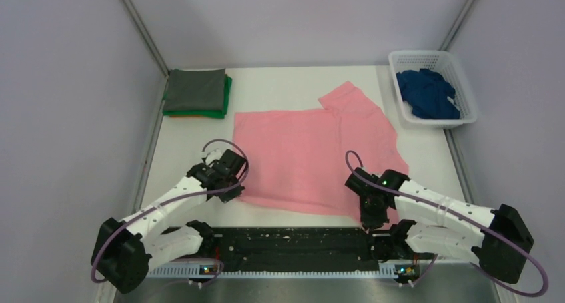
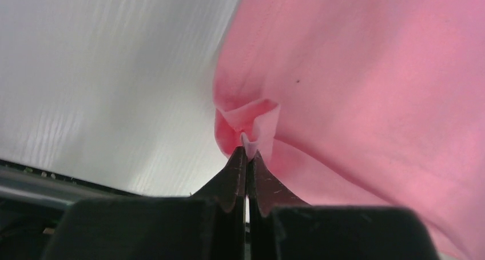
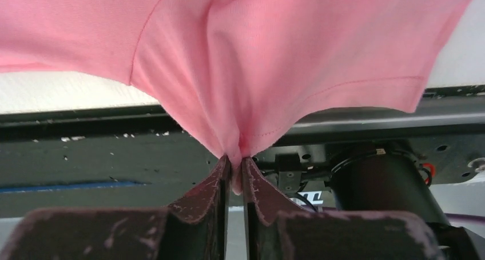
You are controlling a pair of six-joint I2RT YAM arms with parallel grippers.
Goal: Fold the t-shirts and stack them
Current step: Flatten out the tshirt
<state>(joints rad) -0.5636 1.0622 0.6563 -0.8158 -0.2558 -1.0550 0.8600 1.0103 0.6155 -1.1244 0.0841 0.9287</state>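
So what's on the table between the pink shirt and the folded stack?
Only bare table between the pink shirt and the folded stack, seen in the top view.

No text seems legible in any view.

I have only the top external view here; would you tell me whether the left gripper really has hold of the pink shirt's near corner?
Observer: Yes. The left wrist view shows the left gripper shut on a small bunched fold at the edge of the pink t-shirt.
Operator: Thank you. And the right one?
Observer: The right gripper pinches a gathered pleat, with creases fanning out from the pinch and the black rail behind the cloth.
Operator: Is either grip shallow?
Observer: Possibly the left: only a small pale tip of cloth pokes out past its closed jaws.
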